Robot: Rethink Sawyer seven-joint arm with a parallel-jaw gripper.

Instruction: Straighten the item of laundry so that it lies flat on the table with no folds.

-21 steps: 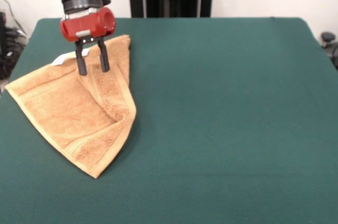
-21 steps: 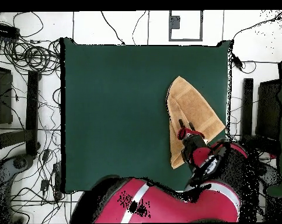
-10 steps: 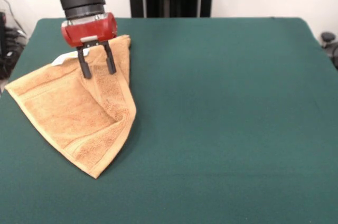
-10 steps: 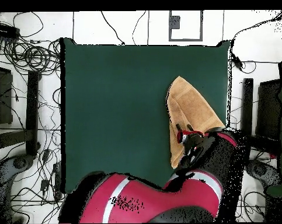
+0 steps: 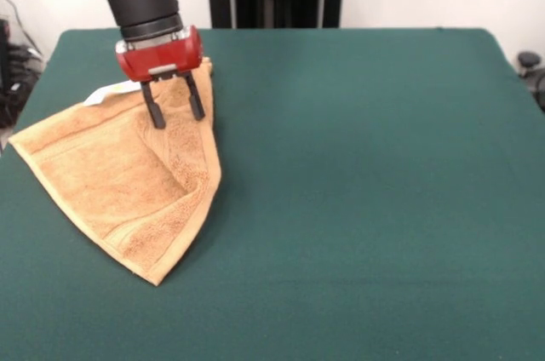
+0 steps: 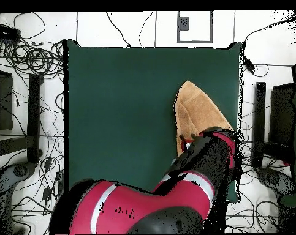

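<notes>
The item of laundry point(image 5: 119, 182) is a golden-tan towel lying at the left side of the green table point(image 5: 358, 174), folded over itself into a rough triangle with a raised fold along its right edge. A small white tag point(image 5: 106, 93) pokes out along its far left edge. My gripper point(image 5: 176, 111) hangs open over the towel's far right part, its two black fingers spread just above the folded edge with nothing between them. In the overhead view the towel point(image 6: 196, 110) shows near the table's right edge, and the arm point(image 6: 202, 162) covers its near part.
The towel's left corner reaches the table's left edge in the front view. Green table surface stretches to the right of the towel. Cables and stands point(image 6: 27, 73) surround the table on the floor in the overhead view.
The gripper has shifted to the right in the front view, from the towel's middle toward its folded right edge, still open. The towel has not moved.
</notes>
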